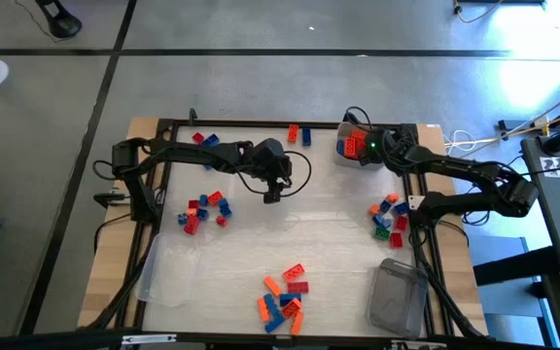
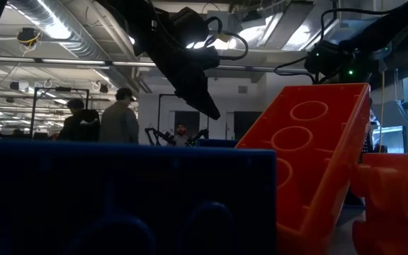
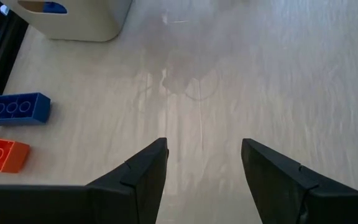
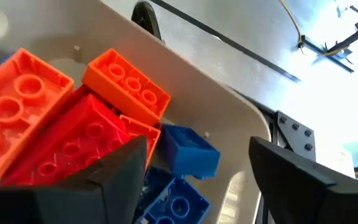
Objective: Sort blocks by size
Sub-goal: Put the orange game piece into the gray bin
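Sorting partly done; white tub (image 1: 350, 146) at the worktop's far right corner already holds several blocks (image 4: 73, 124); right gripper (image 1: 366, 146) hangs over it, released; left gripper (image 1: 272, 192) mid-worktop, released, empty; loose piles (image 1: 282, 297) remain.

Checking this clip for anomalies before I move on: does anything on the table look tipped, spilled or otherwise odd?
No. A clear tub at the near right corner stands upright, with no blocks visible in it. Another clear piece, tub or lid I cannot tell, lies flat near the left edge. Loose blocks sit in scattered clusters, as expected mid-sort.
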{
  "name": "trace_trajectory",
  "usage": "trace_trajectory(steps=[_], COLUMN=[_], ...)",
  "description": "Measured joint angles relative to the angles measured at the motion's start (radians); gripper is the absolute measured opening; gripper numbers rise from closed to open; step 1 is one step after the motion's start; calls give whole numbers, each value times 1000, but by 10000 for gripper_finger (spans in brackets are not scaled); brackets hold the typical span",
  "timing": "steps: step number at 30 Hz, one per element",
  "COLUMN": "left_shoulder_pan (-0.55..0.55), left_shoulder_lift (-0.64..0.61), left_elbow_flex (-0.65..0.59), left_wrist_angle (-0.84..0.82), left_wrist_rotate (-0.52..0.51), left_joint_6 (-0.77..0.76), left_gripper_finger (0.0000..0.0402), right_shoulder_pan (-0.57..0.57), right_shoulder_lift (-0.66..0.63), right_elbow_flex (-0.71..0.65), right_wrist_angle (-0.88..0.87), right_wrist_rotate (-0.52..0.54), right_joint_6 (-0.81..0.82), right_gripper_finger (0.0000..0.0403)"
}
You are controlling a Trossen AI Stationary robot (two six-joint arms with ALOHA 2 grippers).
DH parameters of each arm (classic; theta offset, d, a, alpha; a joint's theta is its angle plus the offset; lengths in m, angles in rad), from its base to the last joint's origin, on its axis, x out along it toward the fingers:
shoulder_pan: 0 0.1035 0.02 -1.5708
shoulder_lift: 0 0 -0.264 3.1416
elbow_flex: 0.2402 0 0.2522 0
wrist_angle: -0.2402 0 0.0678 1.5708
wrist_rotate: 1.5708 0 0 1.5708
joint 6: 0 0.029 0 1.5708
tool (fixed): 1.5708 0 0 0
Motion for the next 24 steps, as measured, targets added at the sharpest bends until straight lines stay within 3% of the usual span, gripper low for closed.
trace_trajectory(steps=[5,18,24], left_shoulder_pan=[12,152,194], left_shoulder_lift=[0,4,51], left_elbow_flex=[0,-1,-1], left_wrist_angle=[0,111,223], left_wrist_rotate=[0,-70,-73], left_joint_6=[-2,-135,-183], left_gripper_finger=[194,194,194], right_shoulder_pan=[1,1,1], right_shoulder_lift=[0,0,0], right_elbow_flex=[39,51,51], right_wrist_angle=[17,250,290], right_wrist_rotate=[-45,-372,-413], right_joint_6=[-30,-91,-106], right_gripper_finger=[288,285,285])
